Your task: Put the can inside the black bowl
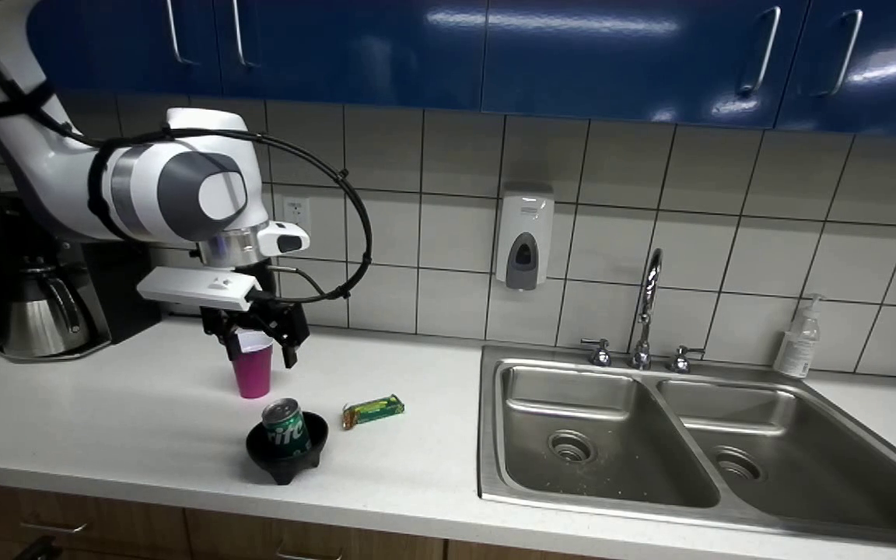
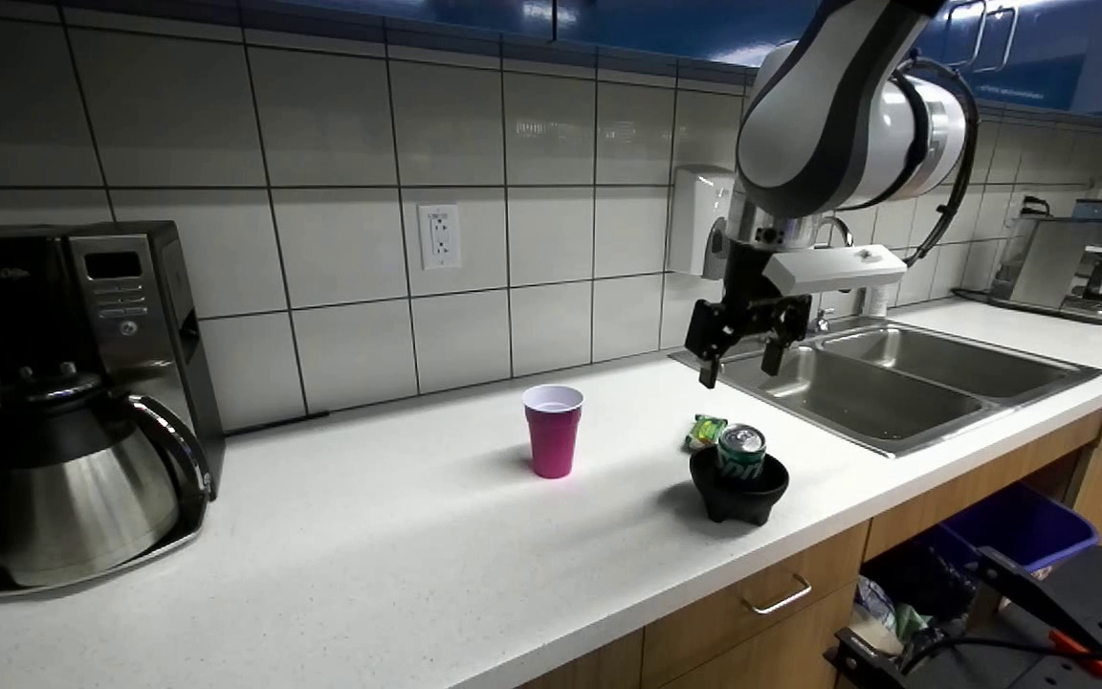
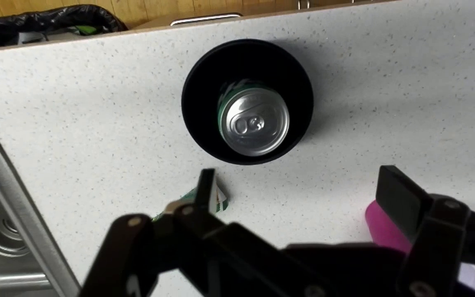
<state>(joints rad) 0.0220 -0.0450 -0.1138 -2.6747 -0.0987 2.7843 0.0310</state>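
Note:
The green can [image 1: 286, 432] with a silvery top stands inside the black bowl [image 1: 289, 465], tilted slightly. In an exterior view the can [image 2: 740, 454] rises above the rim of the bowl [image 2: 738, 501]. In the wrist view the can [image 3: 255, 122] is surrounded by the dark inside of the bowl [image 3: 200, 95]. The can's lower part is hidden by the bowl. My gripper [image 1: 262, 356] is open and empty, raised above the counter and apart from can and bowl. It also shows open in an exterior view [image 2: 740, 373] and in the wrist view [image 3: 298, 170].
A pink cup [image 2: 553, 442] stands on the counter near the bowl. A flat green wrapped item [image 1: 374, 411] lies beside the bowl. A steel double sink [image 1: 611, 505] is set in the counter. A coffee maker [image 2: 82, 469] stands at the counter's far end. Blue cabinets [image 1: 355, 47] hang above.

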